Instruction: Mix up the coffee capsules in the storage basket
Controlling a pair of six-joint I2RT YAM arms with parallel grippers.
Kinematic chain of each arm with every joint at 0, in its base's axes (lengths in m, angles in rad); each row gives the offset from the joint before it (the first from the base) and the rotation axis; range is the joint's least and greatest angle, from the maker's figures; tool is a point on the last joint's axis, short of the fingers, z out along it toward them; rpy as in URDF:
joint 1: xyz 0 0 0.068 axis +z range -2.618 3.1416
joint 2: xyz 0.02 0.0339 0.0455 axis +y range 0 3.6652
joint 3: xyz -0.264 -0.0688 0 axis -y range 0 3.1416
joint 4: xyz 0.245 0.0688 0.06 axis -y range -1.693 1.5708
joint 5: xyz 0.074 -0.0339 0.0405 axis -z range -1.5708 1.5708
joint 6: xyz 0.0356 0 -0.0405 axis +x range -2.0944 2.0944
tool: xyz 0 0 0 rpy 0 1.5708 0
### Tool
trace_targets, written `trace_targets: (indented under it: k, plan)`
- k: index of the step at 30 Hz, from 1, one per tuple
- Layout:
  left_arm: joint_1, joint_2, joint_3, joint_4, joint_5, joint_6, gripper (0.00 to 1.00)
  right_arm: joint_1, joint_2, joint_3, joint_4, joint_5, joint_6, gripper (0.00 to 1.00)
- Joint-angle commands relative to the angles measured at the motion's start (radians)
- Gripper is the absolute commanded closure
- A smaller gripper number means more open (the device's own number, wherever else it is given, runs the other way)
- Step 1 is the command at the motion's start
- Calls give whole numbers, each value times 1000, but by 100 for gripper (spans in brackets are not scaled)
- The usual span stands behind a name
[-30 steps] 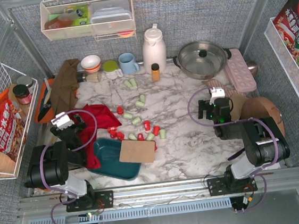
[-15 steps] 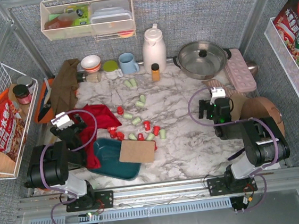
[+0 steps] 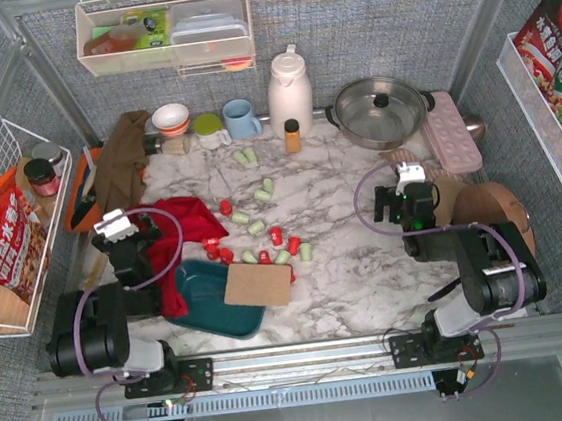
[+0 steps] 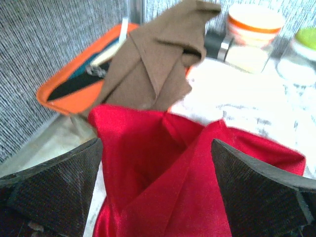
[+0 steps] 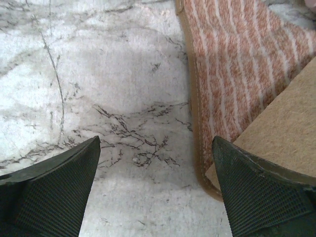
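The left hand [image 4: 158, 191] points level, its fingers spread wide and nothing between them, well above a red cloth [image 3: 188, 225]. A brown cloth [image 3: 124, 152] and an orange tray [image 3: 76, 197] lie just beyond it. The first hazard is here: a downward reach from this pose would likely pinch fabric instead of a capsule. The red cloth also appears to trail over the left rim of the storage basket [image 3: 202, 299], so a tug on it could drag or tip the basket.

The basket sits near the front edge of the tabletop [image 3: 356, 258], between the arms but closer to the left one. A piece of brown card [image 3: 259, 284] lies across its right end, covering part of the opening. A capsule dropped there would probably bounce off, and what lies under the card cannot be seen.

The coffee capsules [image 3: 276, 235], red and pale green, are scattered on the marble just beyond the basket. None shows in its uncovered part. They are small and tapered, so I expect them to roll or squirt away from a poorly centred pinch. A sweeping motion could push them toward the amber bottle [image 3: 292, 135].

The right hand [image 5: 157, 192] is likewise wide open and empty. It hovers over bare marble beside a striped mat [image 5: 232, 59], well apart from the capsules. Its long reach leftward risks crossing the other arm's path.
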Motion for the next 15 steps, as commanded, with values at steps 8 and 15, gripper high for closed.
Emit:
trace_targets:
  k: [8, 15]
  plan:
    - [-1, -351, 158, -457, 0, -31, 1, 6, -191, 127, -350, 125, 74, 1]
    - [-2, -604, 350, -993, -236, -187, 1, 7, -310, 233, -576, 140, 162, 1]
